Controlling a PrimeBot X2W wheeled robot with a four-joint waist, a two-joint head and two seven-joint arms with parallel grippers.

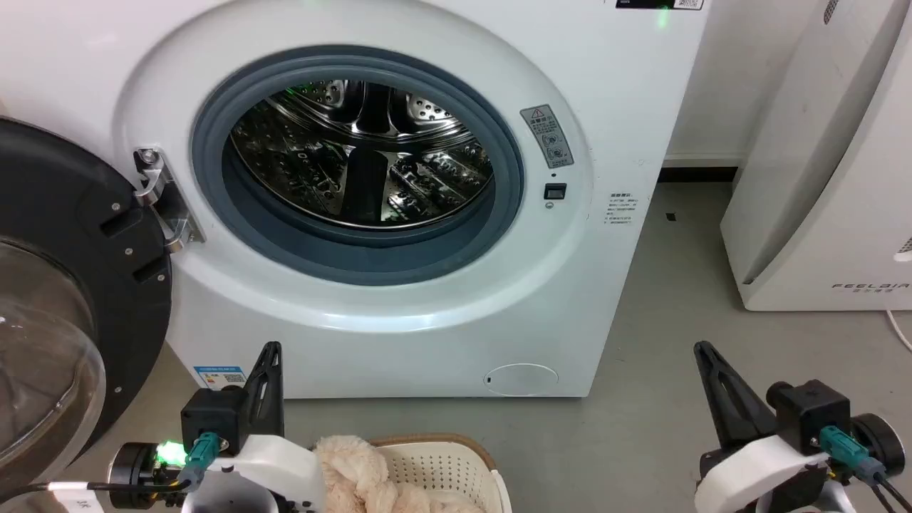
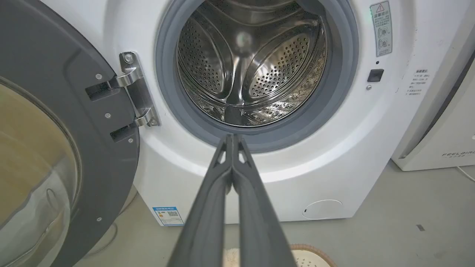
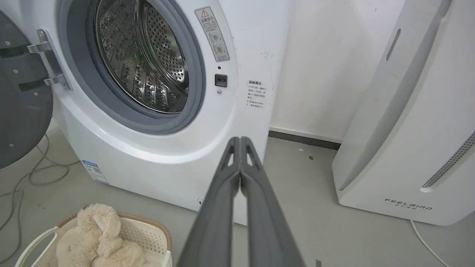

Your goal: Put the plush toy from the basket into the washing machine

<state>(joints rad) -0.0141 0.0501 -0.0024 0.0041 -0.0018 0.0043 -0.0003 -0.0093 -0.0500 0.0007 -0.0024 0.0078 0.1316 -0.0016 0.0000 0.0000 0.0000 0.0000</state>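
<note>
The left gripper (image 2: 233, 138) is seen with its two dark fingers pressed together along their length, no gap at the tips and nothing held between them. In the left wrist view it is aimed at the lower edge of the grey gasket (image 2: 345, 74) of the washing machine (image 2: 178, 167). In the head view the left gripper (image 1: 271, 354) is raised at the lower left, fingers pointing up that view, with a green light lit on its wrist. The pale wrist housing is held just over the left end of the basket (image 1: 445, 442).

The right gripper (image 3: 240, 139) is likewise closed, finger against finger, and nothing is gripped. It is directed at the front right corner of the washing machine (image 3: 156, 167). In the head view the right gripper (image 1: 704, 353) is held at the lower right over bare floor (image 1: 641, 427), well apart from the basket, its fingers leaning up and slightly leftward.

The plush toy (image 1: 356, 474) is found lying in the basket, on the floor in front of the washing machine (image 1: 427, 328); its shaggy cream fur is heaped at the basket's left side. In the right wrist view the plush toy (image 3: 96, 237) is shown bunched inside the basket (image 3: 150, 220), rising above the brown rim.

The door (image 1: 71, 285) is swung fully open to the left, and the steel drum (image 1: 363, 149) is exposed. A white FEELAIR appliance (image 1: 819, 178) is stood to the right.
</note>
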